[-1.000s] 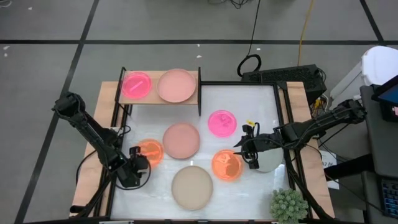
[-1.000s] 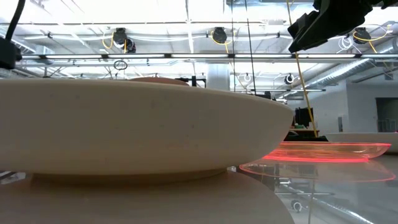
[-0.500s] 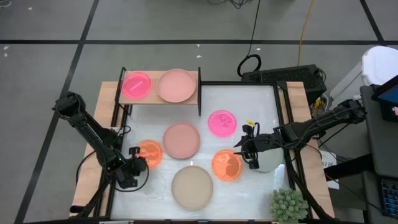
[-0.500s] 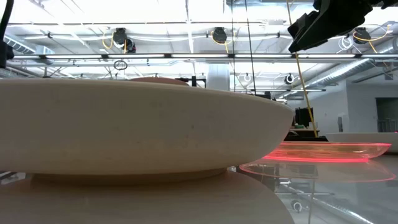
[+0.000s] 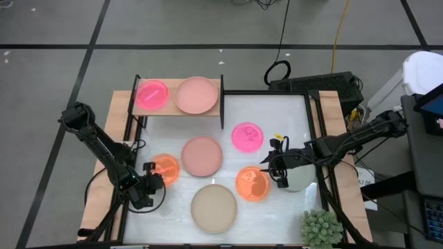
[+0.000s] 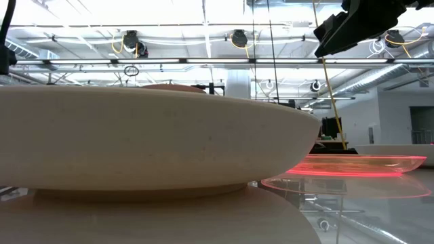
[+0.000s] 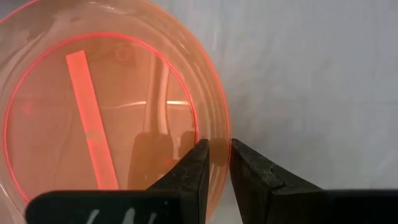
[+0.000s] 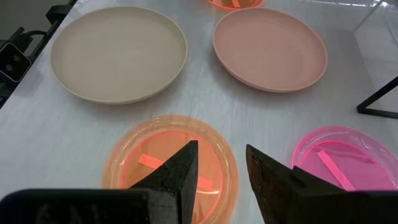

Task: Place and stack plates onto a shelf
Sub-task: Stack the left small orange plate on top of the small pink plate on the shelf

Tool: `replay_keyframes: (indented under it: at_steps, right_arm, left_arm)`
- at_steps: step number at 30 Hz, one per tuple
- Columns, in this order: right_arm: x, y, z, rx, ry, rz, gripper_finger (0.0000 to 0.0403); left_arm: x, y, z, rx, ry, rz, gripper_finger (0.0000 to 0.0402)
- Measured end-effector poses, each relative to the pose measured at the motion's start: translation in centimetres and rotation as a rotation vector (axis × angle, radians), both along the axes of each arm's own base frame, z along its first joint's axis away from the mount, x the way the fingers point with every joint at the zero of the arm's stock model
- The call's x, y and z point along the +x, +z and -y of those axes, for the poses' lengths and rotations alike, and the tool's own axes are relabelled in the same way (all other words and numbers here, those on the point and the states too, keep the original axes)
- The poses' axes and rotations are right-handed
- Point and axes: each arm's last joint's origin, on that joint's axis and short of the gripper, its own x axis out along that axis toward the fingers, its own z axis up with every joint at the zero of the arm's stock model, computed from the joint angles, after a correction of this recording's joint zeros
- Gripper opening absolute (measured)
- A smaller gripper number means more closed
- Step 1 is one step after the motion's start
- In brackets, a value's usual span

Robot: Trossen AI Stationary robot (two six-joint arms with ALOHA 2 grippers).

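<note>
Two plates already sit on the shelf (image 5: 208, 109): a neon pink plate (image 5: 151, 93) and a dusty-pink plate (image 5: 196, 95); six others remain on the counter (image 5: 277, 114). Left gripper (image 5: 147, 185) is at the near-left orange plate (image 7: 102, 118), its jaws drawn narrow with the plate's rim between the tips, so it looks pinched, though the plate still seems to lie flat on the counter. To do this step well, I'd keep the pinch firm on the thin rim, lift straight up before travelling, hold the plate level, and carry it over the shelf's black frame post to set it on the neon pink plate. The rim is slick translucent plastic, so slipping or tilting is the likely risk. Right gripper (image 8: 219, 168) hovers above the other orange plate (image 8: 169, 165), jaws a little apart and holding nothing, with the grey plate (image 5: 299, 178) under its arm, and the beige plate (image 5: 214, 208), large pink plate (image 5: 202, 155) and second neon pink plate (image 5: 246, 136) nearby. Compared with a second ago, the left gripper has barely moved but has narrowed its jaws onto the rim, and the orange plate it holds has stayed where it was; right arm unchanged.
</note>
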Motion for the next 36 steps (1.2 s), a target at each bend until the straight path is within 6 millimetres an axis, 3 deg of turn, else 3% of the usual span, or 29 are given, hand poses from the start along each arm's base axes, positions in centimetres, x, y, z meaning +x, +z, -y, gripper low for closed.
replay_keyframes:
  at_steps: [18,26,36]
  right_arm:
    - [0.00,0.00,0.00,-0.001,0.000,0.000,0.0118]
    - [0.00,0.01,0.00,-0.001,0.001,0.000,0.0118]
    - [0.00,0.01,0.00,-0.007,0.005,0.000,0.0118]
  left_arm:
    - [-0.42,-0.10,-0.71,0.089,0.012,-0.023,0.0064]
    - [-0.50,-0.09,-0.85,0.106,0.013,-0.027,0.0009]
    - [-0.39,-0.02,-0.96,0.126,0.014,-0.013,0.0007]
